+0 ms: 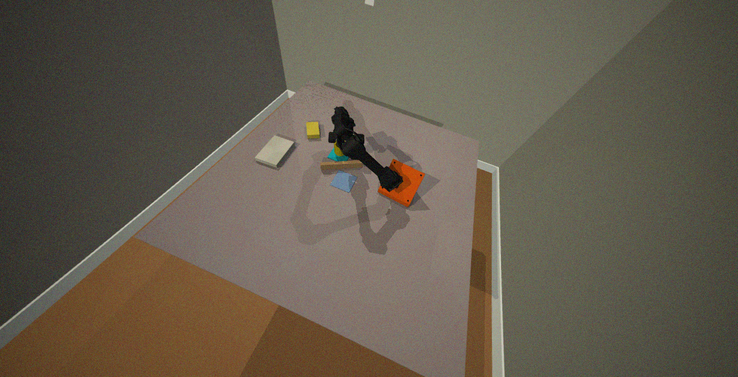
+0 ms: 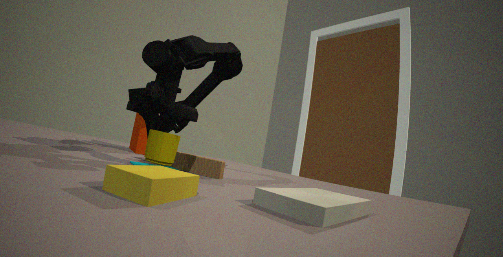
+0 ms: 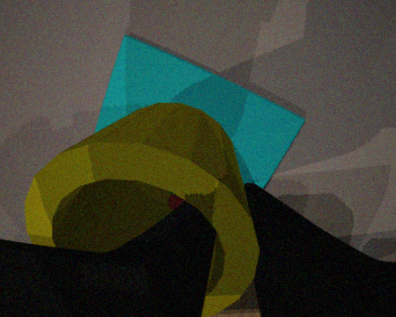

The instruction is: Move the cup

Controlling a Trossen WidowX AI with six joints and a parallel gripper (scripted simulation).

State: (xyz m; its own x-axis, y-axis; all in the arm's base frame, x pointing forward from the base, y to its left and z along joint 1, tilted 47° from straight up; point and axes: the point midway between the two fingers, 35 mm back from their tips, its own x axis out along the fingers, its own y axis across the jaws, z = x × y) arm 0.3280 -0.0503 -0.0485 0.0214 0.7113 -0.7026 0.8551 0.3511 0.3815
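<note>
Near the table's [image 1: 309,271] far left edge lie a cream slab [image 2: 311,204] and a yellow block [image 2: 149,183]. Right of them, toward the middle, the end effector [image 3: 222,224] is clamped on the rim of the yellow cup [image 2: 162,147], held over the teal pad [image 3: 163,79]; a wooden bar [image 2: 200,164], light blue pad [image 1: 343,181] and orange base plate [image 1: 413,184] follow toward the right edge.

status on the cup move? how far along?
Done: the cup is grasped by its rim and carried past the wooden bar to the cyan pad. In hand: the gripper has its jaws shut on the cup wall, the cup upright and low over the pad; contact can't be confirmed. Left: seat it, open the jaws, retreat. No marbles seen spilled.
</note>
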